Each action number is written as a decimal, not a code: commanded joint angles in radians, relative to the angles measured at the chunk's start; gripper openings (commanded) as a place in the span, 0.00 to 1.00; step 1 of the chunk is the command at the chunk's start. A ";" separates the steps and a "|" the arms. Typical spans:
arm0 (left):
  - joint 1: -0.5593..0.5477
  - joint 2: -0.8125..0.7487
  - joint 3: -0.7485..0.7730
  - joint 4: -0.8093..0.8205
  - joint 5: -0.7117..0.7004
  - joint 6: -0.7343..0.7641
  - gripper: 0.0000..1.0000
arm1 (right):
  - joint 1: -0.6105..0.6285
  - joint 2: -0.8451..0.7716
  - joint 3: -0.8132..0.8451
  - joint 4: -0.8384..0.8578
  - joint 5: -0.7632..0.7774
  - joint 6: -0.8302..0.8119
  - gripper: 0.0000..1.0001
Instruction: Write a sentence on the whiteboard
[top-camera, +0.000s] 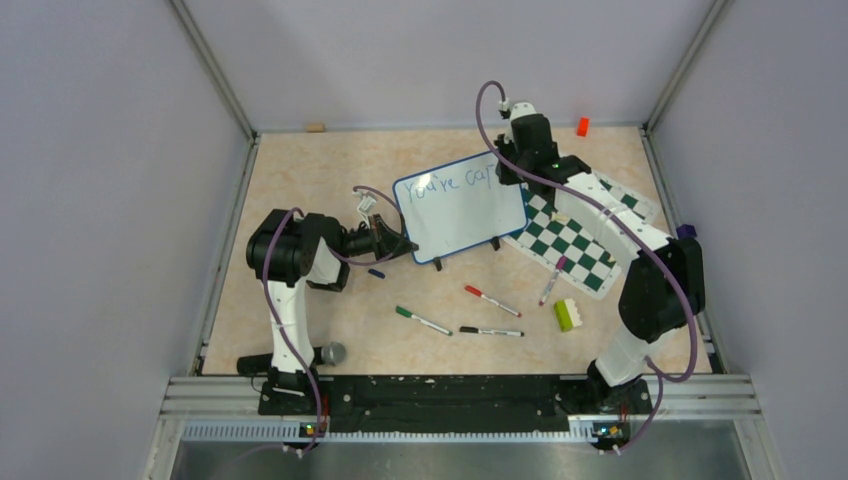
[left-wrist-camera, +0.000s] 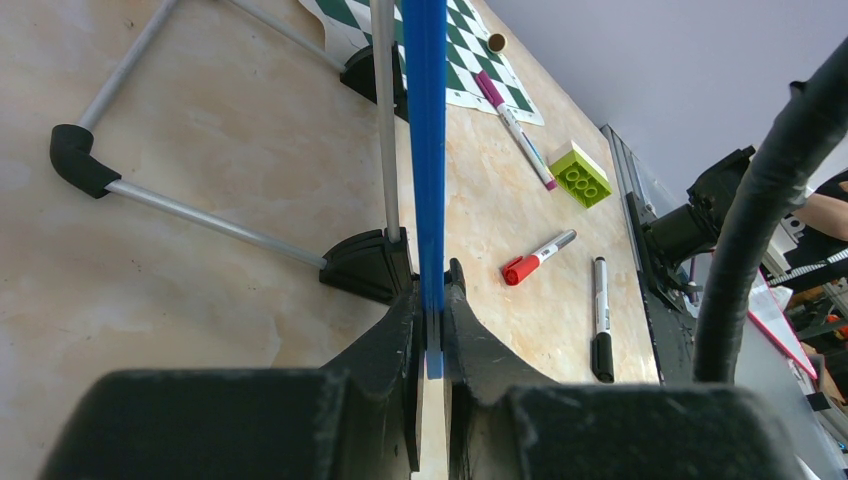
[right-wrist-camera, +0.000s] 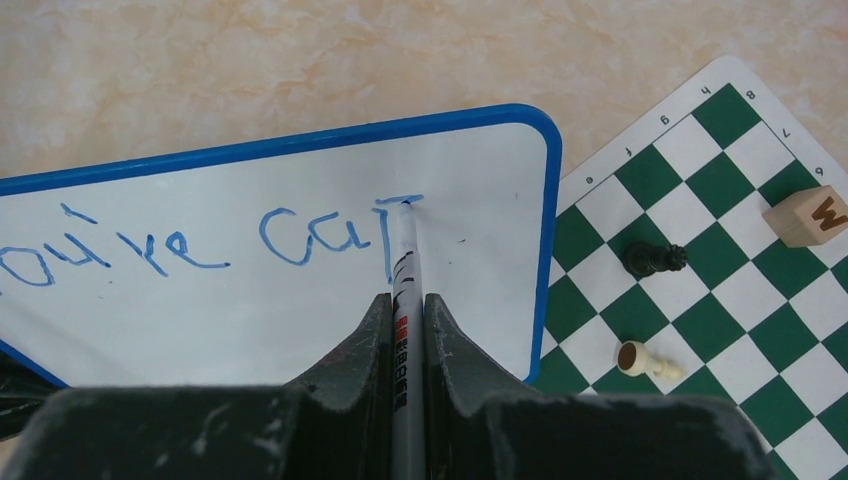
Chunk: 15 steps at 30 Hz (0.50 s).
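The whiteboard (top-camera: 460, 205) stands propped on its feet on the bench (top-camera: 300, 180), long axis running left to right and white face turned up toward the overhead view. At its left edge the left gripper (left-wrist-camera: 432, 290) has its fingers clenched on the blue frame, which looks like a brace for the board.

The right gripper (right-wrist-camera: 405, 305) reaches over the board's upper right corner, fingers clamped on a marker (right-wrist-camera: 404, 255). The marker's long axis runs straight out from the fingers, and its tip meets the surface at the top of a half-made letter. The sentence (top-camera: 445, 183) so far reads "You're ca" plus that partial stroke, all along the board's top line.

The tip is close to the board's right frame, so only a narrow strip of white is left for this word. Finishing it likely calls for small rightward strokes by the right arm, the only arm near the writing. The wide blank area lies below the line.
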 joint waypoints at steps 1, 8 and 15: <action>-0.002 -0.027 -0.009 0.072 0.049 0.017 0.05 | -0.004 -0.024 0.006 -0.002 0.015 0.005 0.00; -0.002 -0.030 -0.010 0.072 0.050 0.018 0.05 | -0.004 -0.023 0.001 0.006 0.060 0.021 0.00; -0.002 -0.031 -0.011 0.072 0.049 0.018 0.05 | -0.004 -0.027 -0.013 -0.011 -0.001 0.016 0.00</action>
